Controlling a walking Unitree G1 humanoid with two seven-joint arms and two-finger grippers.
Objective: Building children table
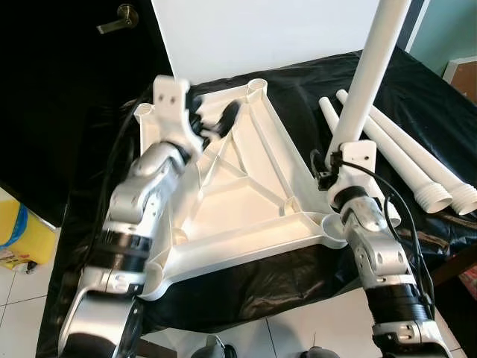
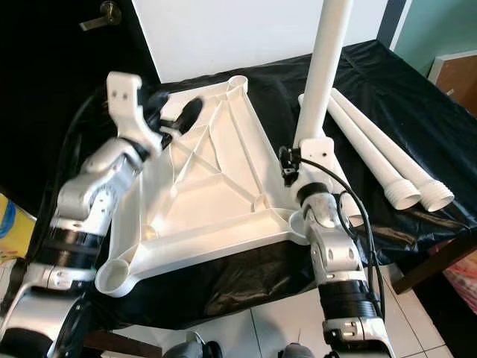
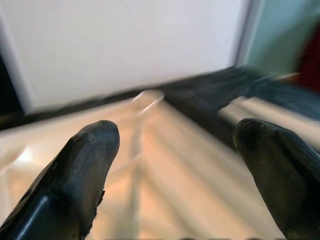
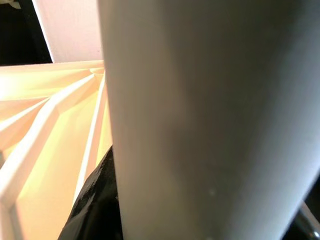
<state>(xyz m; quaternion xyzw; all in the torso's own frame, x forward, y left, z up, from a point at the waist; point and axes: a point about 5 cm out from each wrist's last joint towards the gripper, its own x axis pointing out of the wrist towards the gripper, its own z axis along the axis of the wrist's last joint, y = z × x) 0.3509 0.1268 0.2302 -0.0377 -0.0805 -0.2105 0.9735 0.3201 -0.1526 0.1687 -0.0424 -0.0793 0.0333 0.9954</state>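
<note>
Black cloth (image 1: 417, 97) drapes the tabletop; the white ribbed plastic table underside (image 1: 238, 201) lies centre-frame. Right end effector (image 2: 298, 160) grasps the upright white leg (image 1: 369, 74): keep it vertical over the lower-right corner socket (image 1: 332, 224) while the released left end effector (image 1: 216, 119) is raised above the frame

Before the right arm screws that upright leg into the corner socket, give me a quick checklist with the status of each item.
1. Right gripper clamped on upright leg: ok.
2. Leg's lower end seated in near right socket: cannot tell, hidden behind the wrist.
3. Tabletop lying underside up on the black cloth: ok.
4. Left gripper steadying the tabletop: not ok, fingers open above its far end.
5. Spare legs lying beside the tabletop: ok, three.
</note>
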